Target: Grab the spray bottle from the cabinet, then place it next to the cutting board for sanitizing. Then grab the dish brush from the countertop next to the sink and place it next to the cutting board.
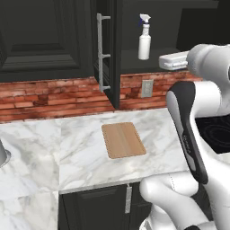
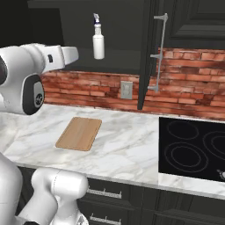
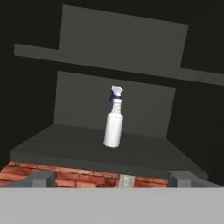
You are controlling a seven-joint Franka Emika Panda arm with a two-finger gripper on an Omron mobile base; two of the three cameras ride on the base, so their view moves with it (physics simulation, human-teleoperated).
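white plastic spray bottle (image 3: 113, 124) stands upright on the dark shelf (image 3: 65, 146) of the open cabinet (image 1: 117, 54), dead ahead of our end effector (image 3: 112, 178), whose fingers are spread wide and empty, the bottle's long axis vertical between them.

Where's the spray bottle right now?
The spray bottle stands upright on the dark shelf of the open cabinet, above the brick wall and up-right of the cutting board in the left base view.

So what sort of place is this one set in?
A rendered home kitchen, by the look of it: a marble countertop over black cupboards, a brick backsplash, and a black glass cooktop beside a wooden cutting board.
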